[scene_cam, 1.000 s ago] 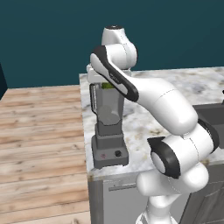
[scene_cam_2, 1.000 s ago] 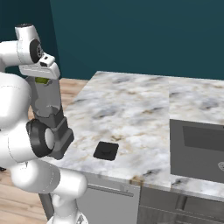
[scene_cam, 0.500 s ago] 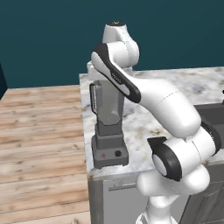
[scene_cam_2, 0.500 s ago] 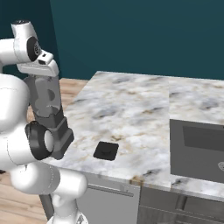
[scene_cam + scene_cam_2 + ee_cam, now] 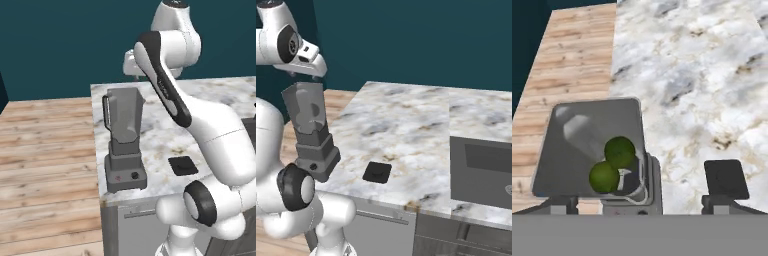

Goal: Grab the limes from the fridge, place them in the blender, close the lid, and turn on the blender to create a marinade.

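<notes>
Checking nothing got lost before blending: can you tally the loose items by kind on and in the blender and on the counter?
Limes, both inside the jar: 2
Blender: 1
Lid, lying on the counter: 1
Total: 4

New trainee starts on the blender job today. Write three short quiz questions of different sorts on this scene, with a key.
1. How many limes lie in the blender jar?
2. True or false: the lid sits on the jar's rim.
3. Where is the hand? A) above the open jar B) on the lid C) at the red button

Key:
1. Two, touching each other.
2. False; it lies flat on the counter beside the blender's base.
3. A
</notes>
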Motion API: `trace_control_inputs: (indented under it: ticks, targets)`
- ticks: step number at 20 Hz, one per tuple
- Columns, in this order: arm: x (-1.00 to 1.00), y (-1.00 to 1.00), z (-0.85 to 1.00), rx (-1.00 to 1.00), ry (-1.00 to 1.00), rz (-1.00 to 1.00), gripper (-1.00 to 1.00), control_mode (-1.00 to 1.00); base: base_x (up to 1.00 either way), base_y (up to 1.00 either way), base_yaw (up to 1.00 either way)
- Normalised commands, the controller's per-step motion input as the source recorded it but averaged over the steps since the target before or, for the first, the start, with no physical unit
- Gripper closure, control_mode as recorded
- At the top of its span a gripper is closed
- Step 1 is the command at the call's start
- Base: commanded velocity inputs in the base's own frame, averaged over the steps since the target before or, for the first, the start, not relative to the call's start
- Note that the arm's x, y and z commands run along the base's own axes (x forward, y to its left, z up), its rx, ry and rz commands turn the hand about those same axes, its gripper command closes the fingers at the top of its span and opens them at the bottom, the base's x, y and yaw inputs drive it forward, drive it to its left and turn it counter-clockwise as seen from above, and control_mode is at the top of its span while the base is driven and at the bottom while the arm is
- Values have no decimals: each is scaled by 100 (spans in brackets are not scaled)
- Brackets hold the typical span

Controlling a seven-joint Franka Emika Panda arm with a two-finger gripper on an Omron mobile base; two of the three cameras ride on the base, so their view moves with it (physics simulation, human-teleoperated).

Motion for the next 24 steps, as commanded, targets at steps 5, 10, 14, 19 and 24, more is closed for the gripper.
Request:
trace_control_inputs:
  ticks: [5,10,14,19,24]
  targets:
    - [-99,-100,-24,18,-2,0,-100,-100,0,0,0]
    - [-92,-100,-66,11,0,-4,-100,-100,0,0,0]
    - [-50,-82,-97,0,1,-9,-100,-100,0,0,0]
    - [-2,-24,-100,-11,9,-11,-100,-100,0,0,0]
    - [8,-25,-98,-6,10,-3,-100,-100,0,0,0]
